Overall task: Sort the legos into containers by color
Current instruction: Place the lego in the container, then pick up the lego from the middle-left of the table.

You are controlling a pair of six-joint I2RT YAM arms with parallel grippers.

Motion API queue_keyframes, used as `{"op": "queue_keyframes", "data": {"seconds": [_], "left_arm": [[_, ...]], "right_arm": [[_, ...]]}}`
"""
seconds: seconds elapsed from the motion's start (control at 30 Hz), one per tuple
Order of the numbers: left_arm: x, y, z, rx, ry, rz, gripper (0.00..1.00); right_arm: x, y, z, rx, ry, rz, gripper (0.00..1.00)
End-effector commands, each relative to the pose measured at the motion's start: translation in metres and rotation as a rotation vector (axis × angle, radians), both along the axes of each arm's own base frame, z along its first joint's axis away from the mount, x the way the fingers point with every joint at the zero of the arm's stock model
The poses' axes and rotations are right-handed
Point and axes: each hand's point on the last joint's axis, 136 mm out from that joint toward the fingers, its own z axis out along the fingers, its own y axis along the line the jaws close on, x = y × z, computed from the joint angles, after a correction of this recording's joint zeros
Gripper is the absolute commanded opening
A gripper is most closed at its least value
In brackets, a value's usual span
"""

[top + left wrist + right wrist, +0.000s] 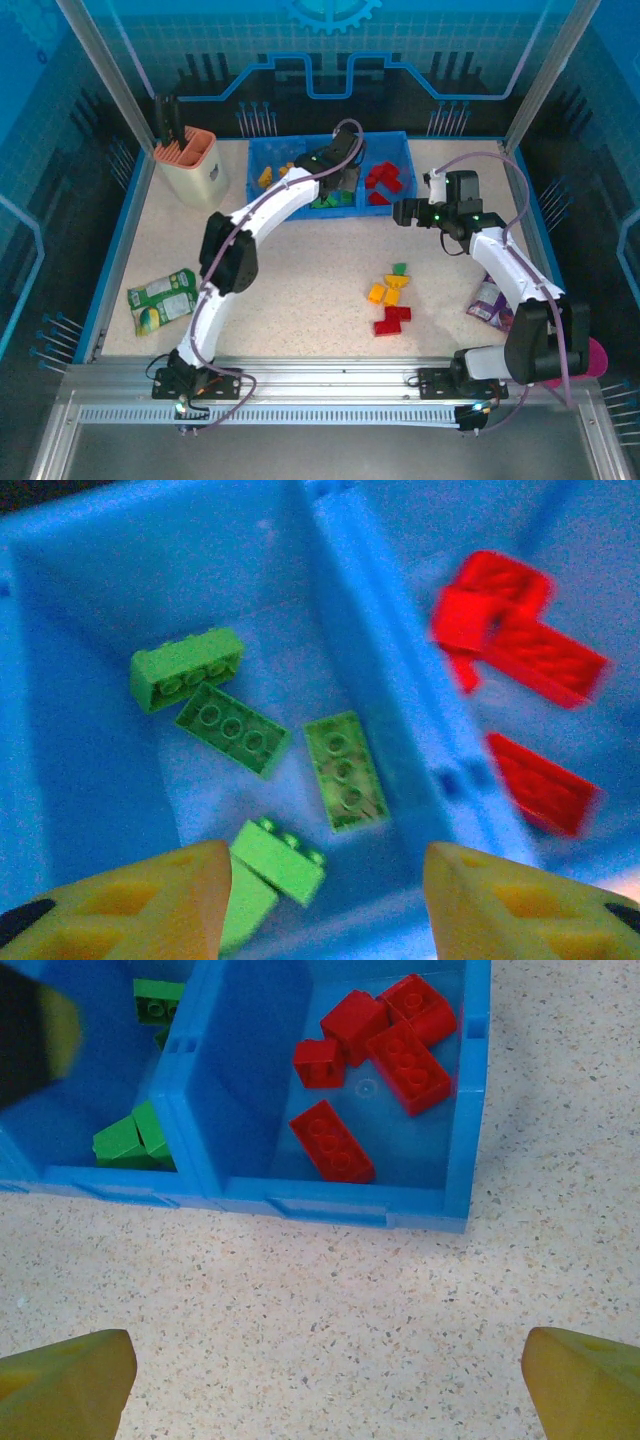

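Your bench (300, 300) carries the blue tray (290, 141) against its far edge, three joined compartments side by side.

Your left gripper (328, 880) hangs over the middle compartment (90, 630). Its jaws stand apart with nothing between them. The green legos (345, 770) lie on that compartment's floor below: you can count at least four. One sits just beside the left fingertip, and what may be a fifth is tucked under it.

Your right gripper (325, 1360) is spread wide and empty above bare bench, just on the near side of the tray's right compartment (250, 1110). Five red legos (332, 1142) lie in there, four clustered toward the far wall and one nearer you.

The left compartment (259, 189) holds a few yellow legos (266, 176), too small to count.

A loose cluster of legos (392, 297) sits mid-bench, nearer the right arm, well apart from both grippers. It looks like one green, about three yellow-orange and two red.

One cream holder (190, 170) stands in the far left corner. One green packet (163, 298) lies by the left edge and one purple packet (487, 298) by the right edge. One pink cup (592, 360) is at the near right corner.
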Motion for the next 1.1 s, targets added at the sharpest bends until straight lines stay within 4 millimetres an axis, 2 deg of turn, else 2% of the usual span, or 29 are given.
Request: {"op": "queue_keyframes", "data": {"seconds": [0.0,0.13,0.2,0.3,0.43,0.5,0.8,1.07], "left_arm": [[-0.052,-0.017,0.024,0.02,0.019,-0.171,0.56],[-0.129,-0.04,-0.007,0.071,0.12,-0.334,0.59],[-0.159,-0.043,-0.024,0.065,0.19,-0.358,0.6],[-0.194,-0.044,-0.043,-0.003,0.308,-0.328,0.6],[-0.238,-0.063,-0.066,-0.072,0.389,-0.329,0.63],[-0.252,-0.071,-0.075,-0.061,0.405,-0.33,0.65],[-0.271,-0.083,-0.111,-0.087,0.483,-0.268,0.69],[-0.268,-0.087,-0.124,-0.066,0.497,-0.253,0.7]], "right_arm": [[0.006,-0.011,-0.002,-0.022,-0.007,-0.053,1.0],[0.01,-0.017,0.0,-0.025,-0.024,-0.09,1.0],[0.01,-0.02,-0.002,-0.032,-0.013,-0.113,1.0],[0.009,-0.026,-0.007,-0.049,0.02,-0.138,1.0],[0.009,-0.025,-0.012,-0.044,0.045,-0.135,1.0],[0.009,-0.023,-0.013,-0.038,0.053,-0.124,1.0],[0.008,-0.021,-0.021,-0.04,0.095,-0.112,1.0],[0.008,-0.016,-0.024,-0.026,0.106,-0.081,1.0]]}}
